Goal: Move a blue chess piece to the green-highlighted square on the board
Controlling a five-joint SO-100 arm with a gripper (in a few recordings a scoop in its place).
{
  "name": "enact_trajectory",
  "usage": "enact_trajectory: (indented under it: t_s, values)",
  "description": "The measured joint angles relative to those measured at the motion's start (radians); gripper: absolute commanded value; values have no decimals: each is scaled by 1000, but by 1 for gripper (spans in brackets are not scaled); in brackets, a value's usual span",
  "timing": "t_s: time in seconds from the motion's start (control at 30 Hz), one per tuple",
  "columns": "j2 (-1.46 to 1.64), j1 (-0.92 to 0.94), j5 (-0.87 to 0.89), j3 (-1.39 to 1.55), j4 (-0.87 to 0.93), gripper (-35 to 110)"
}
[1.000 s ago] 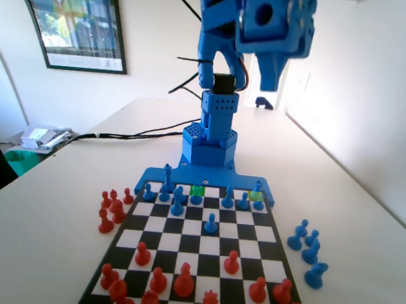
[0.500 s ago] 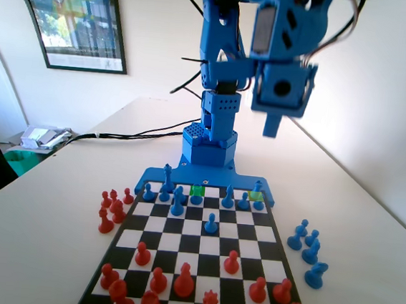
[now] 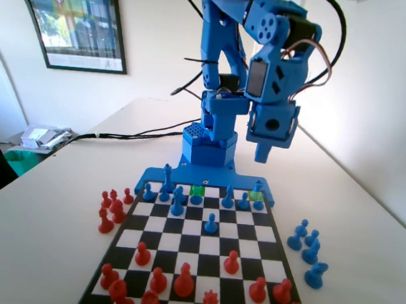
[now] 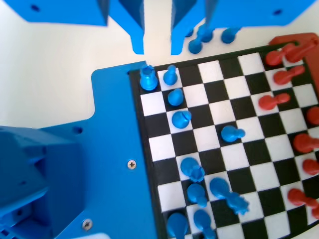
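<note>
My gripper (image 3: pixel 264 152) hangs nearly shut in the air above the far right end of the board (image 3: pixel 270 234), nothing between its jaws. In the wrist view the gripper (image 4: pixel 158 44) hovers just past the board's corner, where a blue piece (image 4: pixel 148 77) stands with a small blue chess piece (image 4: pixel 171 75) beside it. The green-highlighted square (image 3: pixel 198 190) lies in the far row, left of centre. A paler yellow-green square (image 3: pixel 255 195) marks the far right corner. One small blue pawn (image 3: pixel 211 223) stands alone further forward. I cannot tell which small blue piece is the one meant.
Several blue pieces (image 3: pixel 306 245) stand off the board on the right, several red ones (image 3: pixel 111 208) off it on the left. Red pieces (image 3: pixel 184 281) fill the near rows. The arm's blue base (image 3: pixel 208 149) rises behind the board's far edge. Cables (image 3: pixel 129 132) trail left.
The arm has swung down: the gripper dropped from the picture's top edge to mid-height over the board's far right end. No piece has moved.
</note>
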Motion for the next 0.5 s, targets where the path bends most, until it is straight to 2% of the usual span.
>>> enact_trajectory:
  t_s: [0.27, 0.5]
  values:
    - [3, -46, 20, 34, -37, 10]
    - [5, -44, 17, 106, -152, 11]
